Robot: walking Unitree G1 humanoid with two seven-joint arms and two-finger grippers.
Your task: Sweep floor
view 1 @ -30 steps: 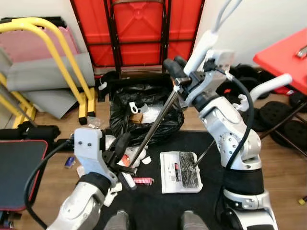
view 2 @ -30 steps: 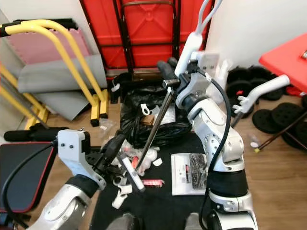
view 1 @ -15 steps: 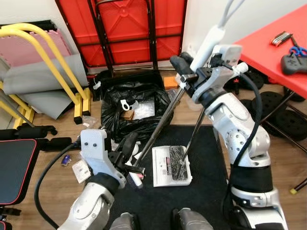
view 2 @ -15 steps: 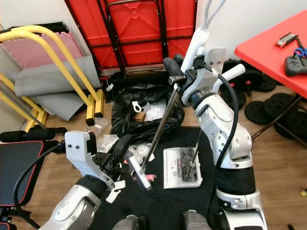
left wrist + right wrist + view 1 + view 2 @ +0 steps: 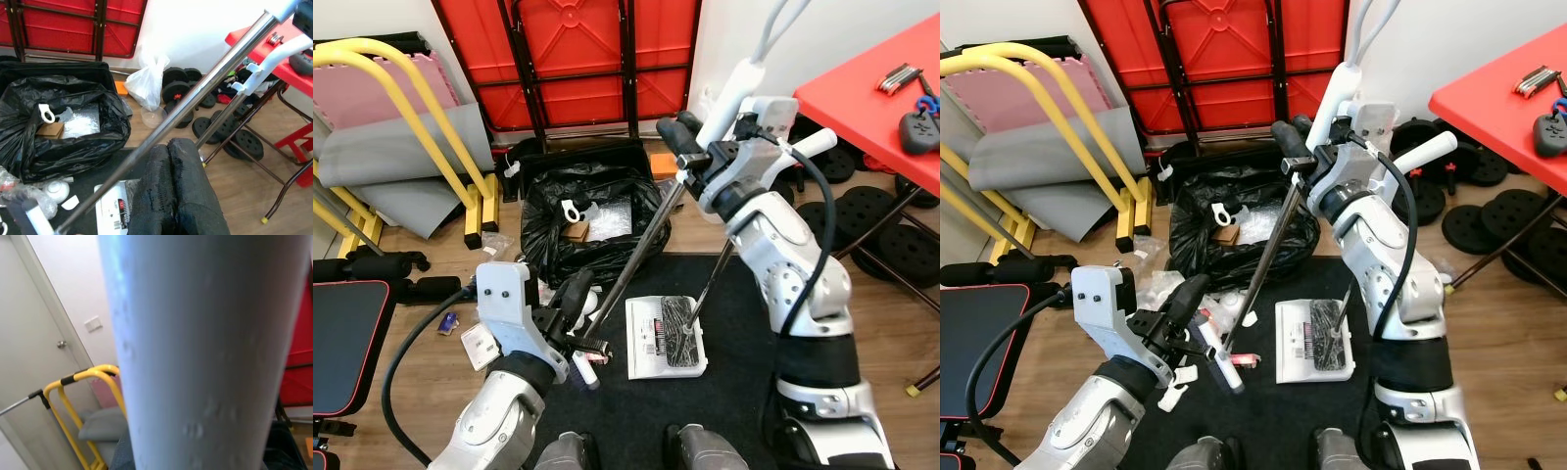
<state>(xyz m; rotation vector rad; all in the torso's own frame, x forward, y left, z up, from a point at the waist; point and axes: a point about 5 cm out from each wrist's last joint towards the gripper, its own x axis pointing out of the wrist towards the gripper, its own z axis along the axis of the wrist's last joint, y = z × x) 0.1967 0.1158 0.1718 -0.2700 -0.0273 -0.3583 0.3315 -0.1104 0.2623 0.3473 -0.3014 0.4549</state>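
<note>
Wooden floor [image 5: 411, 387] with a black mat [image 5: 734, 392] spreads below the robot, red folded frames against the wall behind. Right pincer [image 5: 683, 137] is clamped on the top of a silver broom pole [image 5: 641, 245], which slants down to the left pincer [image 5: 578, 304]. The left wrist view adds what the head views hide: that pincer's fingers [image 5: 171, 186] pressed together, the pole crossing just beyond their tips. The right wrist view has a white tube [image 5: 195, 352] close against the lens. Beyond the left pincer sits a black bin bag [image 5: 587, 220] holding clear plastic and a brown scrap. Beside it lies a white plastic case with dark contents.
</note>
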